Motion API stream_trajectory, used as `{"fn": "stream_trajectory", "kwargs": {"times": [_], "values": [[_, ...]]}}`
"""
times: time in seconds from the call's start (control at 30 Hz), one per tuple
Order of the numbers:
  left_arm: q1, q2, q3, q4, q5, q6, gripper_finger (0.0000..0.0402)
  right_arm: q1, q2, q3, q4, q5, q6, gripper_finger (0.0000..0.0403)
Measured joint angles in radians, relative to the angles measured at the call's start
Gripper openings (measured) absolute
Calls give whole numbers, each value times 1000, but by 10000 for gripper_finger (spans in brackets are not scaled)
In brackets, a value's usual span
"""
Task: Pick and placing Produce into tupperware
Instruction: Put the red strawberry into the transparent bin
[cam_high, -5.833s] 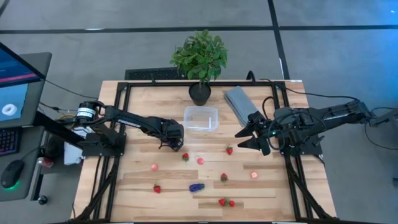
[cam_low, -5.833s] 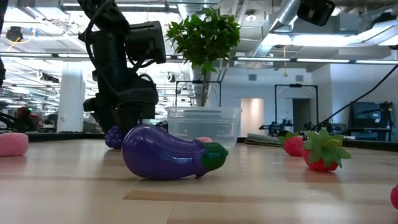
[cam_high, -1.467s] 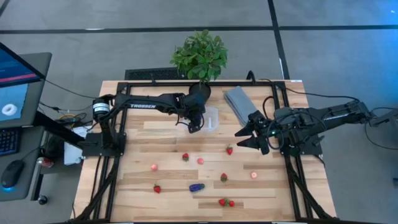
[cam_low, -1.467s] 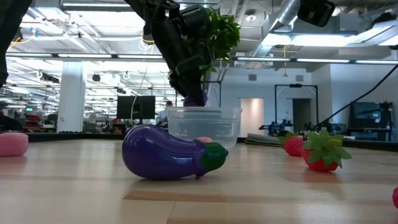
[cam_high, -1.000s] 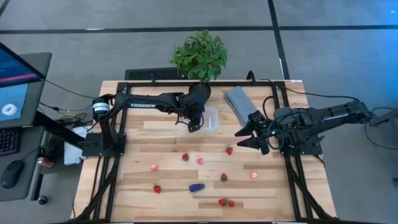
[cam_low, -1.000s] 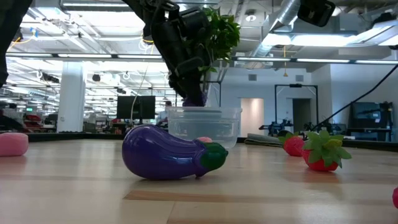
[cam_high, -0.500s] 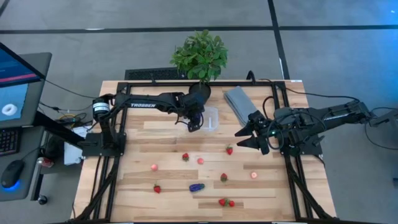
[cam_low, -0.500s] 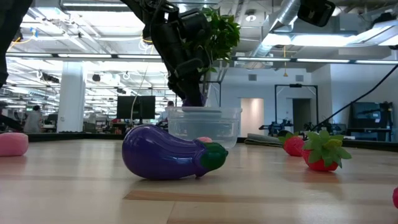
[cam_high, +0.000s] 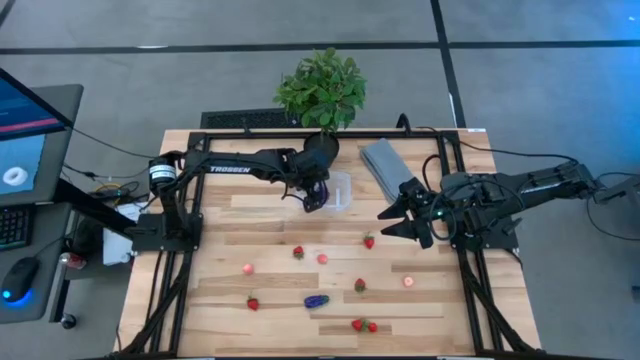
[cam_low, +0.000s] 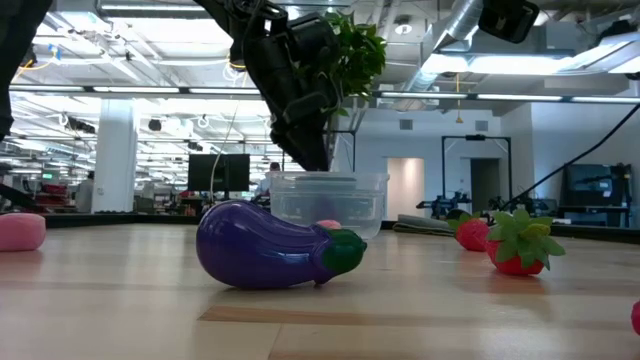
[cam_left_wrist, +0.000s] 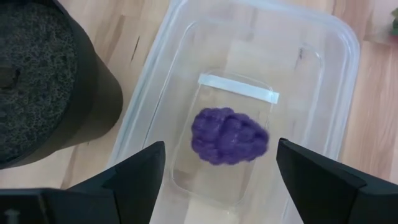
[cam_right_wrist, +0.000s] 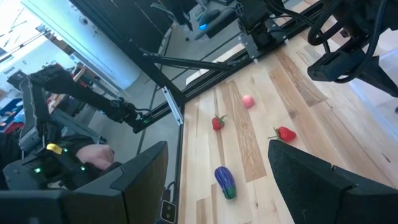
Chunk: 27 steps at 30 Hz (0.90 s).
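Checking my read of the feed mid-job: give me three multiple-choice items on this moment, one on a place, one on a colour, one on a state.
1. Where is the left gripper?
A. over the tupperware
B. over the grey cloth
C. at the table's front edge

2. What colour is the piece in the tupperware, seen from the left wrist?
A. red
B. purple
C. green

3. How do the right gripper's fingers stand?
A. shut on a strawberry
B. open, holding nothing
C. shut on nothing

Answers: 1 A, the high view shows it above the tub. 2 B, a purple bunch lies inside. 3 B, its fingers are spread apart.

Two dark robot arms

Both arms (cam_high: 240, 165) are showing matte black links; white "TROSSEN" lettering is running along the left one, black cables are trailing from the right arm (cam_high: 520, 185).
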Motion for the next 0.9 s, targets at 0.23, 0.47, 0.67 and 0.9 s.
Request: {"fn": "stream_trajectory", "kwargs": {"times": [0.23, 0.47, 0.67, 0.9], "values": [[-16, -30, 1, -52, 43, -6, 299, 0, 0, 0, -81, 10, 1, 300], [-34, -145, 1, -85, 39, -9, 299, 2, 0, 0, -100, 29, 9, 300], [-88, -259, 2, -188, 31, -26, 295, 2, 0, 0, -130, 29, 10, 300], [-206, -363, -6, -339, -54, -96, 294, 3, 0, -23, -170, 28, 26, 300]]}}
